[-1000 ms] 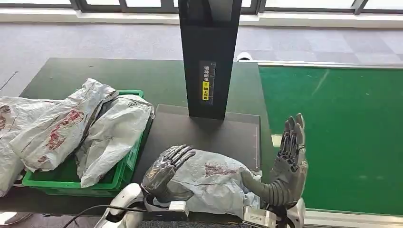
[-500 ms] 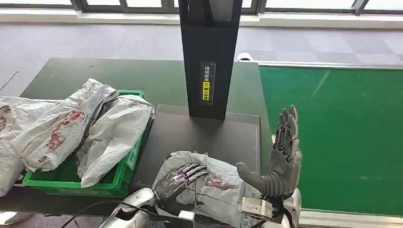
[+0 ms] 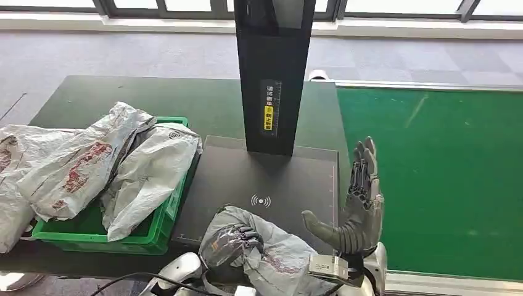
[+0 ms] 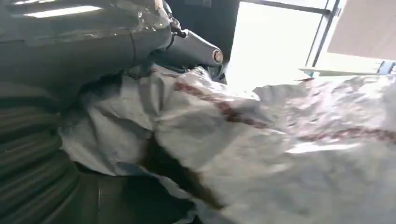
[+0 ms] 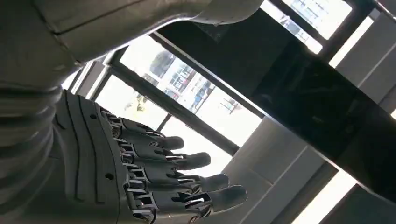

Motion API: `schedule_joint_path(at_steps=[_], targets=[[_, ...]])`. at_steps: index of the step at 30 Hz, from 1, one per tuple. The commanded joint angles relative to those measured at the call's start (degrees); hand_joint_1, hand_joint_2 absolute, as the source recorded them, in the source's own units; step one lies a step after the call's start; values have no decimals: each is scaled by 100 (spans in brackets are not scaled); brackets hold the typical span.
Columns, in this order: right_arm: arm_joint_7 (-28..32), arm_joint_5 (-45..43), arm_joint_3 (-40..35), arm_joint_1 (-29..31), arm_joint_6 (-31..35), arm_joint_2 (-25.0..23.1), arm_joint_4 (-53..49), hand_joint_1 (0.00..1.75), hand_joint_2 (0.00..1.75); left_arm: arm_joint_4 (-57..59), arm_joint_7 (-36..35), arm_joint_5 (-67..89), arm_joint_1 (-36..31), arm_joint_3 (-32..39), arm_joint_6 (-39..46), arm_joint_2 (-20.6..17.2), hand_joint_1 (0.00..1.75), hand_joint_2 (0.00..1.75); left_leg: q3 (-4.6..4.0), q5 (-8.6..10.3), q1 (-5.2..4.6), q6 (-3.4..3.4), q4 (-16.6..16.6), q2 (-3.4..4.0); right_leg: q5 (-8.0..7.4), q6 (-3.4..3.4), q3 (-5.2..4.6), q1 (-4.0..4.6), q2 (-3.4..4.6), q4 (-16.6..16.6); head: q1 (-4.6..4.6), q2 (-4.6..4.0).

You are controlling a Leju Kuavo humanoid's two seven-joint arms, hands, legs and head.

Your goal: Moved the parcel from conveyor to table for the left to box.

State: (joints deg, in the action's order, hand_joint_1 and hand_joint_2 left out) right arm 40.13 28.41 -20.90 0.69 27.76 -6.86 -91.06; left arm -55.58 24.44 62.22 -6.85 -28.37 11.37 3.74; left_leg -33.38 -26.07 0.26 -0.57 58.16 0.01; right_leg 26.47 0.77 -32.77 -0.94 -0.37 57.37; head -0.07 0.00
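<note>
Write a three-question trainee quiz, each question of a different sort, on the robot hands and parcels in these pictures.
1. True or false: the right robot hand holds the parcel.
2. Which holds more parcels? A. the green crate B. the green conveyor
3. Fill in: the left robot hand grips a grey ____.

Key: 1 false, its fingers are spread and raised beside it; 2 A; 3 parcel.

i count four grey parcels (image 3: 271, 259), one green crate (image 3: 161, 231), one black scanner stand (image 3: 271, 74), two hands (image 3: 361, 206).
</note>
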Motion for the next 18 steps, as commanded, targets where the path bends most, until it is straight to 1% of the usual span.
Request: schedule_joint_path(at_steps=[1,3,5,7,9,12,13,14,15,16,18], targets=[[-13,-9,78,23,69,170,103,0,175,80,-101,137,-205,2,-16,159,175,175,-9,8,4,1,-3,-10,-6,-4,-5,5,-9,-8,0,0],[-13,-3,84,29,64,146,109,0,175,89,-102,142,-195,10,-20,139,175,175,-6,11,6,0,-8,-6,-11,-6,-4,7,-4,-15,0,0],[-13,110,246,-123,137,110,-38,0,175,155,40,112,-370,32,117,263,175,175,-3,9,5,-1,-10,0,-11,-7,-3,6,3,-14,0,0],[-13,97,258,-184,118,149,-121,0,175,138,34,113,-434,25,83,298,175,175,-9,10,6,-1,-5,-18,-7,-6,-2,7,-15,-12,0,0],[-13,97,258,-184,118,149,-121,0,175,138,34,113,-434,25,83,298,175,175,-11,11,5,-1,-4,-19,-6,-6,-9,6,-15,-9,0,0],[-13,97,258,-176,120,135,-111,0,175,146,33,111,-415,26,75,287,175,175,-7,7,2,-2,-5,-3,-7,-5,-9,3,1,-9,0,0],[-60,140,297,-411,559,276,-208,0,175,-188,971,-898,-431,428,990,508,175,175,-7,8,5,-3,-10,-1,-10,-7,-10,6,4,-14,0,0],[-13,-30,218,-598,726,484,-323,0,175,-489,797,-976,-592,435,778,516,175,175,-8,7,4,-4,-8,-2,-9,-7,-13,5,5,-12,0,0],[-13,-201,23,-696,946,726,-394,0,175,-962,529,-1012,-619,441,479,467,175,175,-16,10,7,-2,-6,-25,-7,-7,-11,8,-16,-15,0,0],[-13,-273,-101,-691,1043,823,-388,0,175,-1147,445,-1032,-593,472,393,435,175,175,-23,13,10,-2,-4,-44,-5,-6,-10,11,-36,-17,0,0],[-13,-277,-127,-668,1074,813,-351,0,175,-1191,447,-1034,-548,491,393,393,175,175,-32,7,6,-2,8,-27,-2,-3,-31,7,-19,-1,0,0]])
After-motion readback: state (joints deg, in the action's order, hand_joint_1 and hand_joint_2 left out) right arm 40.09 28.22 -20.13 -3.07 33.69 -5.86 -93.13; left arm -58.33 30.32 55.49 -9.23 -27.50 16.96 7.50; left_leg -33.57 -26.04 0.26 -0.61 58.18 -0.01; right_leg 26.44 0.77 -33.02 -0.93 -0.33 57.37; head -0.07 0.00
